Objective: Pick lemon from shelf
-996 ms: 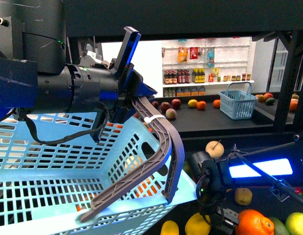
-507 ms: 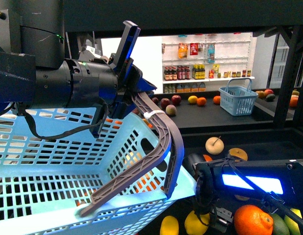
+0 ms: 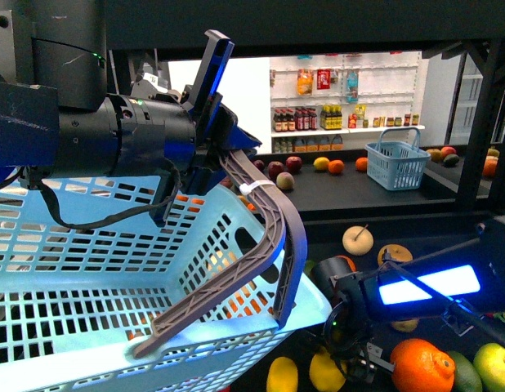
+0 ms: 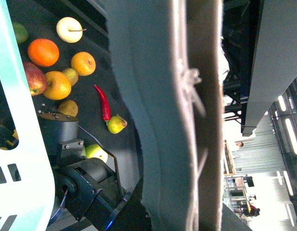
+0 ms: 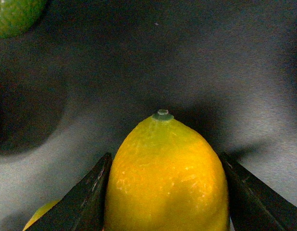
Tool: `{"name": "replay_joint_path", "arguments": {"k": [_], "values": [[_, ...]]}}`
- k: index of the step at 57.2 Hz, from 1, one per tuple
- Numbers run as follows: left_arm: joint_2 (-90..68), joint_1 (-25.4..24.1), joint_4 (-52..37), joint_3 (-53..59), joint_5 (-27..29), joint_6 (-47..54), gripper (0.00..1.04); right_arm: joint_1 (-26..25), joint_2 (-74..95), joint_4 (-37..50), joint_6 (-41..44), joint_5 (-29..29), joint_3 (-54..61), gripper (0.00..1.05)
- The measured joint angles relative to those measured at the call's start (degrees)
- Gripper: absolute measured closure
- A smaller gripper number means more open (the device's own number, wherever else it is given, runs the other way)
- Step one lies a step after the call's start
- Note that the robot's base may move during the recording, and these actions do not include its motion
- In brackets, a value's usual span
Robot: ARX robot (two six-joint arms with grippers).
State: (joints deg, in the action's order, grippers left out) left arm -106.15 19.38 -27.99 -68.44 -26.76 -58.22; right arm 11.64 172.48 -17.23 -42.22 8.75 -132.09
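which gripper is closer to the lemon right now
Right. The right gripper has the lemon between its fingers, pressed to both sides, low on the shelf. The left gripper is up high, clamped on the basket handle, well away from it.

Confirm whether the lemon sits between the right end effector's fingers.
Yes, the right wrist view shows the lemon flanked by both fingers of the right end effector.
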Motion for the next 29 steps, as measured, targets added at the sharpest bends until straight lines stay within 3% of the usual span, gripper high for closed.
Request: {"name": "replay_joint_path", "arguments": {"k": [15, 29], "values": [[0.00, 0.00, 0.00, 0.00, 0.00, -0.02, 0.97, -5.51, -18.08, 14.51, 5.68, 0.57, 25.42, 0.46], [0.00, 0.00, 0.00, 0.00, 0.00, 0.00, 0.97, -12.04, -36.85, 23.30, 10.01, -3.39, 44.44, 0.46]]}}
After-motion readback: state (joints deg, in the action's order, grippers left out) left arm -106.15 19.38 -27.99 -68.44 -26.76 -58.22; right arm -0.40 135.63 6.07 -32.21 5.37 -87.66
